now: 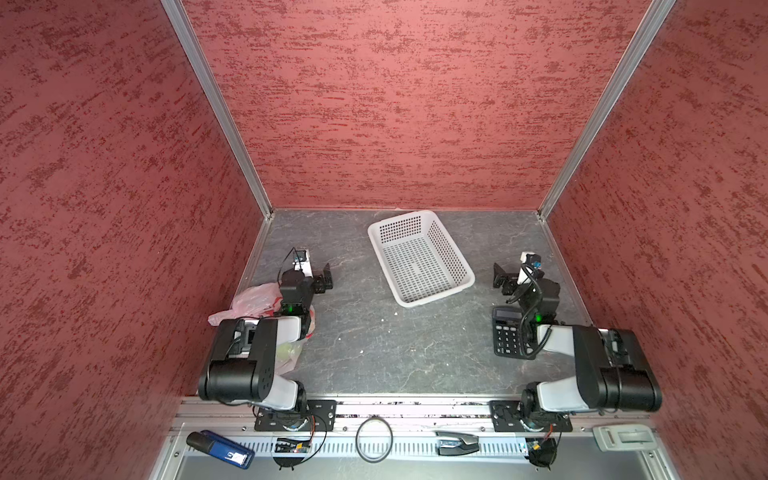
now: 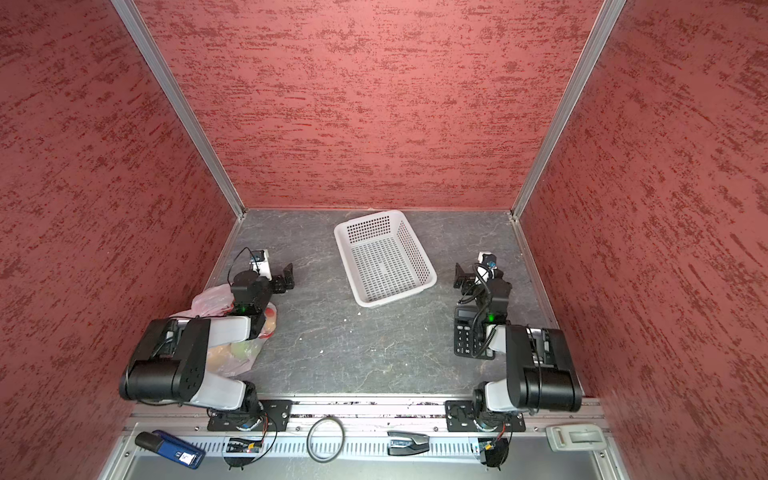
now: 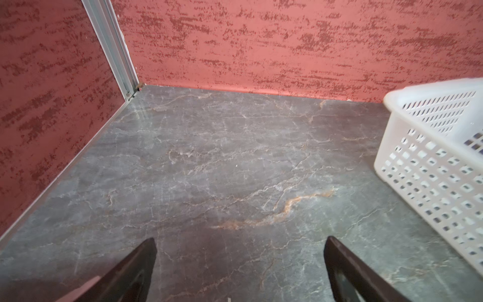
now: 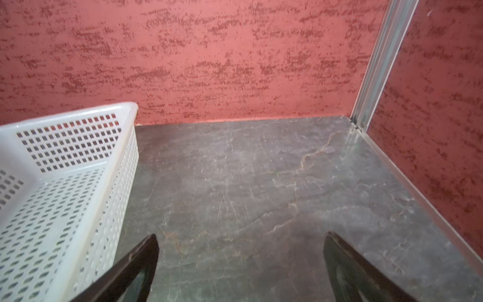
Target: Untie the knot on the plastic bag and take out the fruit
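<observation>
The plastic bag (image 1: 253,301) (image 2: 210,300), thin pale pink, lies at the table's left front, mostly under my left arm. Fruit shows through it: a yellow-green piece (image 1: 286,355) (image 2: 241,351) and a reddish one (image 2: 270,322). I cannot make out the knot; the arm covers the bag's middle. My left gripper (image 1: 326,278) (image 2: 289,274) (image 3: 240,243) hovers open over bare table beyond the bag, nothing between its fingers. My right gripper (image 1: 500,276) (image 2: 461,276) (image 4: 241,238) is open too, over bare table right of the basket.
An empty white perforated basket (image 1: 440,294) (image 2: 399,297) (image 3: 431,170) (image 4: 65,170) stands at the middle back between the grippers. A black calculator (image 1: 507,332) (image 2: 465,336) lies under the right arm. Red walls close three sides. A stapler (image 1: 457,442) and a ring (image 1: 374,438) rest on the front rail.
</observation>
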